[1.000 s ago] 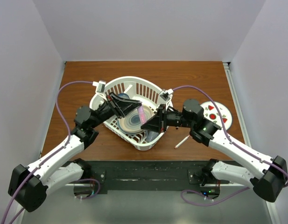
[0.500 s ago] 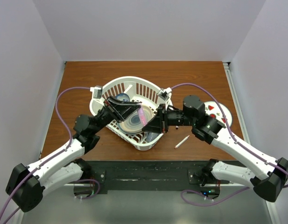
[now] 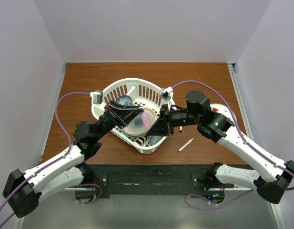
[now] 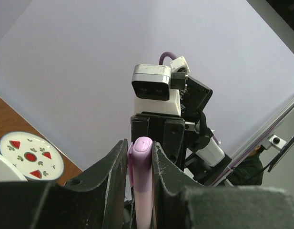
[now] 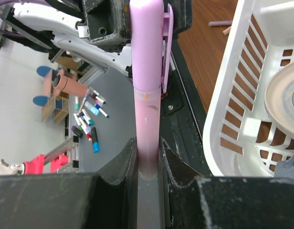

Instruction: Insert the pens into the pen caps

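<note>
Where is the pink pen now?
Top view, centre: the pink pen hangs over the white basket, gripped between the left pincer and the right pincer.

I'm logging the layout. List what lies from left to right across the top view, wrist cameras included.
left wrist camera → dark blue item → pink pen → right wrist camera → white pen
</note>
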You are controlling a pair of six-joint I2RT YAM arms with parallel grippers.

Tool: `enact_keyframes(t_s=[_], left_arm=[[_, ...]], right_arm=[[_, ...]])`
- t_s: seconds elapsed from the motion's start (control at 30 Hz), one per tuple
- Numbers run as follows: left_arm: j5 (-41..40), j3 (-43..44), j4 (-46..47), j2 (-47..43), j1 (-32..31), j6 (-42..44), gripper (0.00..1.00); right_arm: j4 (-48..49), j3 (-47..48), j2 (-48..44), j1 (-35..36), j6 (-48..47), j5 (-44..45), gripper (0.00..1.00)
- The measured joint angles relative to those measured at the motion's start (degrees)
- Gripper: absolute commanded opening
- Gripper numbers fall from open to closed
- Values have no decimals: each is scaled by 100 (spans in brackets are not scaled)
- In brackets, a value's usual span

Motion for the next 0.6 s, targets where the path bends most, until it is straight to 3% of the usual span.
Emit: enact_keyframes(t_s=[0.23,0.37,0.4,0.47,0.5,0.57,0.6], left_arm=[[-125,151,-284,-87,-31,111,0],[-94,922,-1405,-66,-35,605,3],[-61,1237,-1775,-28,-35,800,14],[22,1770,-2409,70,-22,1110,25],[114,2065,-2736,129,2,1255,37],[295,2415,-3121,208,103,1408,75],[411,2586,-3318,254,175,1488,80]], right_arm=[[-535,490,227,-4,-343,0,0],[-341,459,208,-72,-391,22,0],[-122,367,151,-101,-391,24,0],[271,179,-7,-153,-393,33,0],[479,59,-116,-177,-398,52,0],[763,-116,-299,-192,-444,118,0],[866,-192,-391,-201,-496,223,0]])
